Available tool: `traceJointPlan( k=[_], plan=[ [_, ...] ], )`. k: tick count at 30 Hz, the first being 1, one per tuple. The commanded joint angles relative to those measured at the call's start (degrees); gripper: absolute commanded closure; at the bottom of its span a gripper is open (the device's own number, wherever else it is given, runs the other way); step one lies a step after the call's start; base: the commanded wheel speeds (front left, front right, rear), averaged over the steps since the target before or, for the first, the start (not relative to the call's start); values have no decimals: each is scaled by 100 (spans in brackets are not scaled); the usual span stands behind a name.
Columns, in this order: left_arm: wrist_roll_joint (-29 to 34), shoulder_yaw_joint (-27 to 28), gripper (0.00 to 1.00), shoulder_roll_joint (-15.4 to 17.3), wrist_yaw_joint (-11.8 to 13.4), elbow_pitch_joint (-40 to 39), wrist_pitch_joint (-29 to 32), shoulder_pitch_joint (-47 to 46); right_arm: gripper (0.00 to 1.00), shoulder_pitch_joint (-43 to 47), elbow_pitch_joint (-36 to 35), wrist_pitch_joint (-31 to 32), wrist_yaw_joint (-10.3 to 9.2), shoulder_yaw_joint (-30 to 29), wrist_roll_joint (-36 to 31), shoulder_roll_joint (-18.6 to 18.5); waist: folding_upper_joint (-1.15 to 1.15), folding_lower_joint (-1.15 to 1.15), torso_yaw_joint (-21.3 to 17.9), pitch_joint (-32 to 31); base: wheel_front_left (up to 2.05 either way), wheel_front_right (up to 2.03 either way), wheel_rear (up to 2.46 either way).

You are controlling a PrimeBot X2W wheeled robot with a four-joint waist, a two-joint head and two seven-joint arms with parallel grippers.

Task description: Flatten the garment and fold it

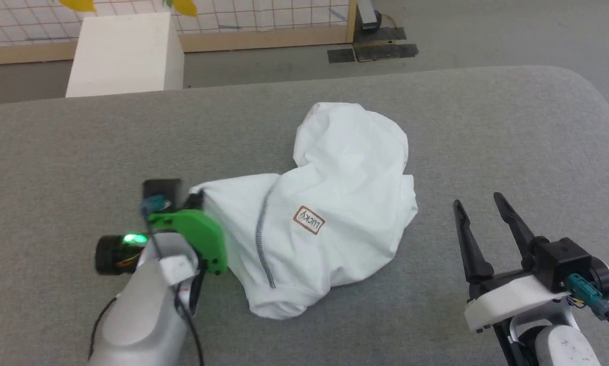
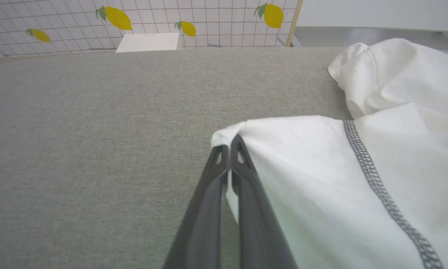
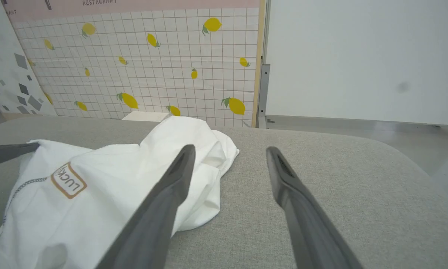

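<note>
Head view: tan "LUCKY" patch [image 1: 309,220] (upside down) on crumpled white garment [image 1: 345,168]

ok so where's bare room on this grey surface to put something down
Widest: the surface left of the shirt, from the left gripper to the far edge by the box. Also the strip between shirt and right gripper, and the far right corner. Crowded mid-surface, where the shirt lies bunched.

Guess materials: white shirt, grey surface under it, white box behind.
Shirt: soft matte knit, likely cotton; it slumps in folds.
Surface: grey woven fabric, weave visible; rounded edge suggests padding.
Box: rigid, smooth matte white; material unclear.
</note>
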Motion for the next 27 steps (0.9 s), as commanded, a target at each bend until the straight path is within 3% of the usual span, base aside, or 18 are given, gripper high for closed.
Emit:
traceJointPlan(
  k=[1,7,14,15,16,17,23,27],
  plan=[
    [31,145,100,136,162,-117,-321,219,0,9,-21,6,-10,-8,7,2,0,0,165,-111,0,0,0],
    [-40,836,100,607,836,-836,-1087,1130,0,111,-71,53,-10,1,-9,2,0,0,521,-245,0,0,0],
    [-259,1481,100,886,1538,-1489,-759,2372,0,182,-111,170,-10,18,11,2,0,0,879,-274,0,0,0],
    [-336,1524,85,827,1574,-1604,-715,2515,0,192,-93,235,-10,32,16,2,0,0,924,-267,0,0,0],
    [-376,1528,56,786,1564,-1719,-736,2600,0,205,-75,301,-10,42,29,2,0,0,966,-260,0,0,0],
    [-447,1512,0,712,1505,-1862,-772,2694,0,220,-53,402,-10,80,34,2,0,0,1014,-251,0,0,0],
    [-417,1325,0,390,1159,-2449,-1653,2811,0,229,50,1245,-10,636,148,-69,0,0,1250,-95,0,0,0],
    [-44,1177,0,120,970,-2862,-1826,2667,0,134,112,1838,-10,812,284,-114,0,0,1433,74,0,0,0]
  ],
)
